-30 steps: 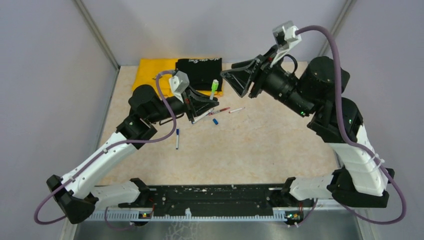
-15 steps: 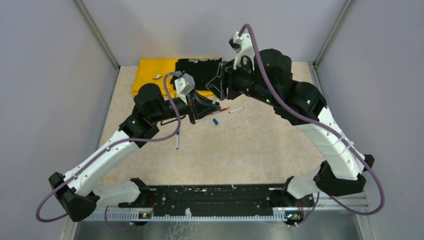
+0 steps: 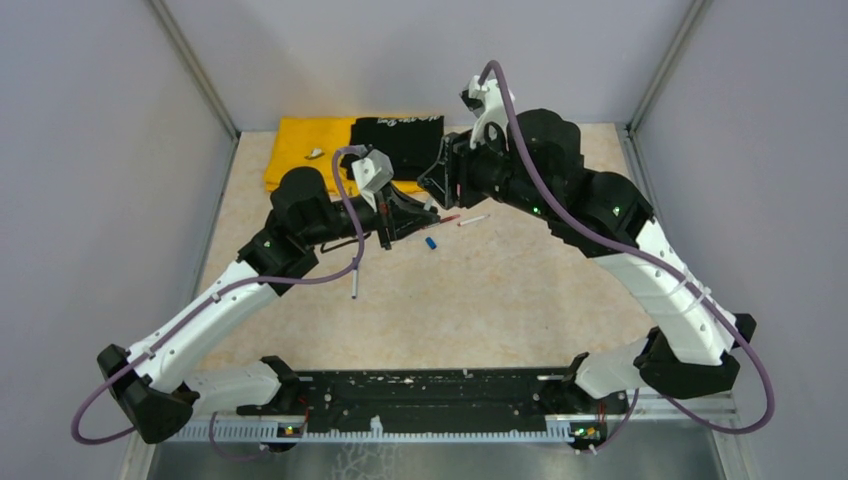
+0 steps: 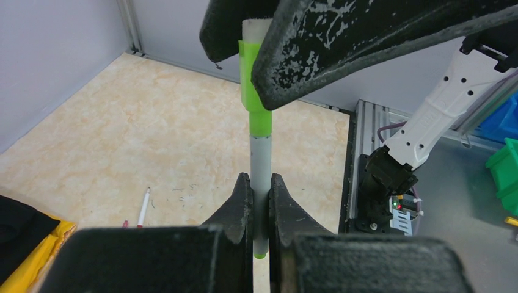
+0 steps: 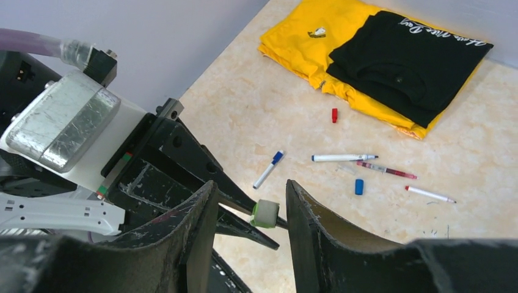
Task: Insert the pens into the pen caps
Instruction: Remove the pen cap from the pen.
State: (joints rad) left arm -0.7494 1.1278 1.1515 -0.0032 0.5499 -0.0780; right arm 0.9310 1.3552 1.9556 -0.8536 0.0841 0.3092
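Note:
My left gripper (image 4: 261,180) is shut on the grey barrel of a pen (image 4: 261,160) that stands upright in the left wrist view and wears a green cap (image 4: 251,85). My right gripper (image 5: 251,183) is open, its jaws on either side of that cap's end (image 5: 267,213) with a gap at each side. In the top view the two grippers meet at mid table (image 3: 430,200). On the table lie a blue-capped pen (image 5: 268,169), a white pen (image 5: 344,157), a maroon pen (image 5: 386,170), a red-tipped white pen (image 5: 429,194), a blue cap (image 5: 358,186) and a red cap (image 5: 334,115).
A folded yellow cloth (image 3: 300,150) with a black cloth (image 3: 395,140) on it lies at the back of the table, a small pale object (image 3: 314,154) on the yellow one. Grey walls close in left, right and behind. The blue-capped pen (image 3: 354,285) lies nearer the front.
The right arm has swung left and down, bringing its jaws around the green cap of the pen held by the left gripper. The left gripper has hardly moved.

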